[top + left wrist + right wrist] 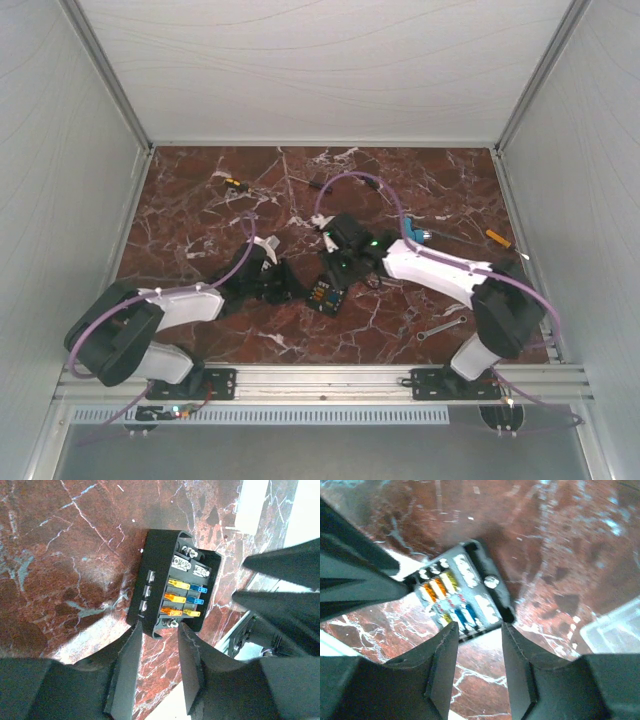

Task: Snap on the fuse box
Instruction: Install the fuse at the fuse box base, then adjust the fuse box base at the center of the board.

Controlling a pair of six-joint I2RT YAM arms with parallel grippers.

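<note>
Just toward 6 o'clock from the middle of the bench point(200, 190) lies the fuse box point(172, 585). Its top is uncovered, so the orange and blue fuses point(182, 598) show.

The left gripper point(160, 629) sits at about 9 o'clock of the box in the top view. Its jaws are parted to a moderate gap and hold nothing. The box's near end lies right at its fingertips and is wider than that gap.

The right gripper point(480, 626) stands at about 1 o'clock of the box, likewise parted and empty, with one corner of the box at the mouth of its fingers. Whether any finger touches the box I cannot tell.

Farther off, at 4 o'clock of the box in the right wrist view, a clear lid point(615, 630) rests on the bench, apart from the box.

The box looks light, rigid and smooth-sided (likely to skate on polished stone if pushed from one side only). I would steady it by two opposite black walls, clear of the fuses. The lid looks thin and a little springy, so it is best pinched by opposite edges and pressed down evenly near the rim, not at the centre.
</note>
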